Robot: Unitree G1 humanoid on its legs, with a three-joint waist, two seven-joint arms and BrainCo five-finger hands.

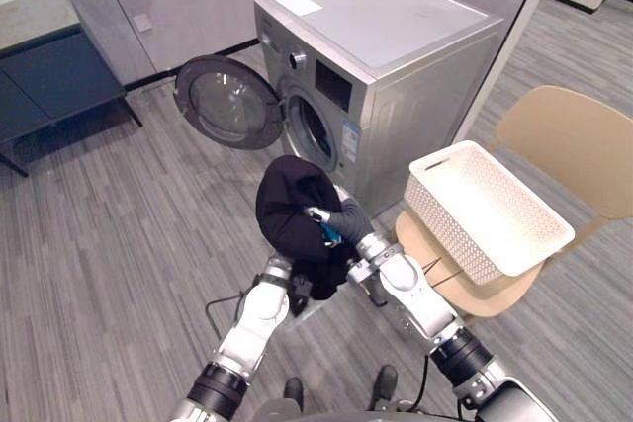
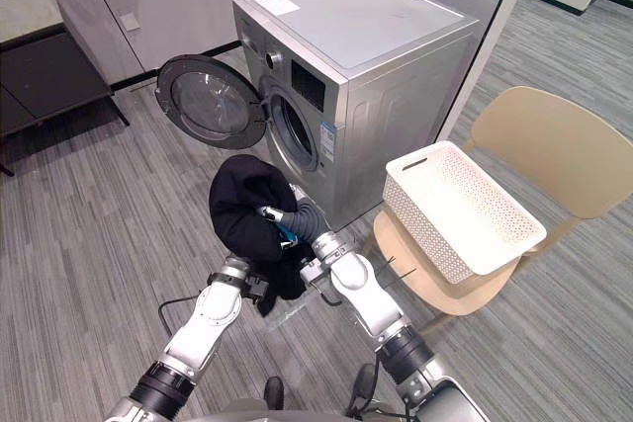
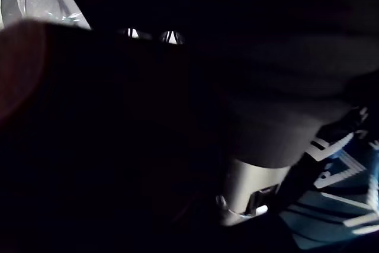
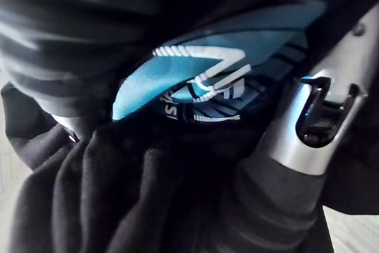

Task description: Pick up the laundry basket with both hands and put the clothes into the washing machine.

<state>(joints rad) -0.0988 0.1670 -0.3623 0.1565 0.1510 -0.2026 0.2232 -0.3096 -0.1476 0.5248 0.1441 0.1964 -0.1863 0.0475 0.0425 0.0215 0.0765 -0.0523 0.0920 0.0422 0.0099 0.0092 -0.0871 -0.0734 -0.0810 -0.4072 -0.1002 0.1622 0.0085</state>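
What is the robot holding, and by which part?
A bunched black garment. The right hand grips its side near the blue print; the left hand sits under its lower edge, grip not visible.

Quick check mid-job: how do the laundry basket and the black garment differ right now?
The laundry basket is white, rigid and perforated; the black garment is dark, soft and bunched. The laundry basket rests tilted on the beige chair, while the black garment is held up off the floor by the right hand, in front of the washing machine, whose door stands open. Both are outside the washing machine.
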